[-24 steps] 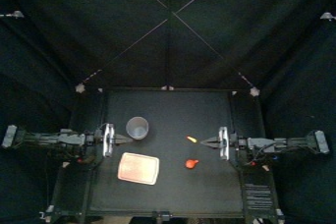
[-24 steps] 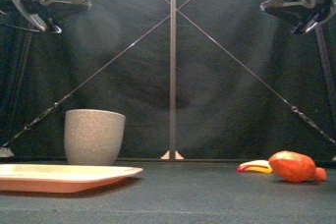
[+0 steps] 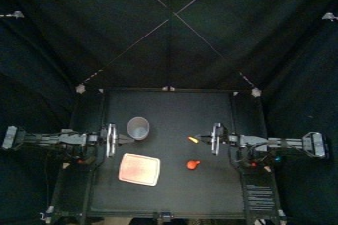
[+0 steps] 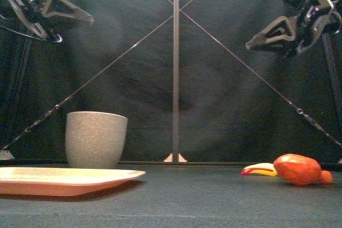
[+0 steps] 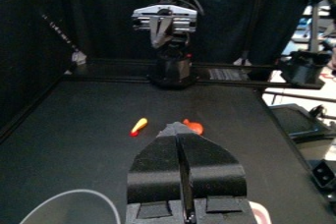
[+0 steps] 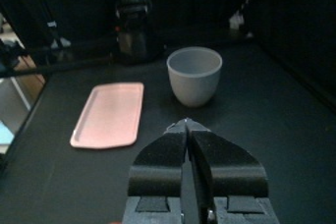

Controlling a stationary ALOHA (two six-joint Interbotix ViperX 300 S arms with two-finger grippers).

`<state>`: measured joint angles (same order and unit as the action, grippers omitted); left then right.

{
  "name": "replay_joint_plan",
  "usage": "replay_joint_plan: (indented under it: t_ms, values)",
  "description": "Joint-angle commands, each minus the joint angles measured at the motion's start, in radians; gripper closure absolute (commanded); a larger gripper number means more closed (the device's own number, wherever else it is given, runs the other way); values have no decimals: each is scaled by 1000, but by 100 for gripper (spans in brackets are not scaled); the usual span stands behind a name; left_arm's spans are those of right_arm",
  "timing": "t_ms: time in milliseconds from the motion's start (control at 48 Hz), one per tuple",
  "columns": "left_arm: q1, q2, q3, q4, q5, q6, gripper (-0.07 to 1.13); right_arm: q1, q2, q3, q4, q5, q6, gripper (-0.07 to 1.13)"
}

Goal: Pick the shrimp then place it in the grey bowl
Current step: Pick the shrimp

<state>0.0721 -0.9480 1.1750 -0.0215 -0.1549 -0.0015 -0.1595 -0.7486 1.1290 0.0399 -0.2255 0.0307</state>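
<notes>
Lying on the table just right of middle, well apart from the grey cup [image 4: 96, 139] at left and the pink tray [image 4: 67, 179] before it: the red shrimp [image 4: 299, 169], with what may be a small yellow toy [image 3: 192, 141] behind. Raised at either side, pinched closed and empty: left gripper [image 5: 180, 136] and right gripper [image 6: 188, 124].

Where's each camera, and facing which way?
Top: high above, looking down on table; left arm, right arm show.
Front: table's front edge, looking level; arms overhead.
Left wrist: on left arm, facing shrimp; left gripper shows.
Right wrist: on right arm, facing grey bowl and pink tray; right gripper shows.
Shared: top and front show shrimp, grey bowl, pink tray.
</notes>
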Motion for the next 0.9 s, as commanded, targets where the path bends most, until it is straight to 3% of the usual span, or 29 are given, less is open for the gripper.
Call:
replay_joint_plan:
  t_ms: [21, 146, 500, 896]
  values:
    - [28, 3, -35, -2, 64, 2, 101, -37, 20, -21, 8, 94, 3, 93]
    - [35, 5, -35, -2, 84, 3, 101, -78, 52, -23, 48, 207, 3, 80]
    - [29, 5, -31, 9, 69, 5, 101, -120, 172, -28, 97, 199, 3, 13]
    - [29, 5, -14, 11, 55, 5, 101, -114, 403, -60, 150, 227, 3, 10]
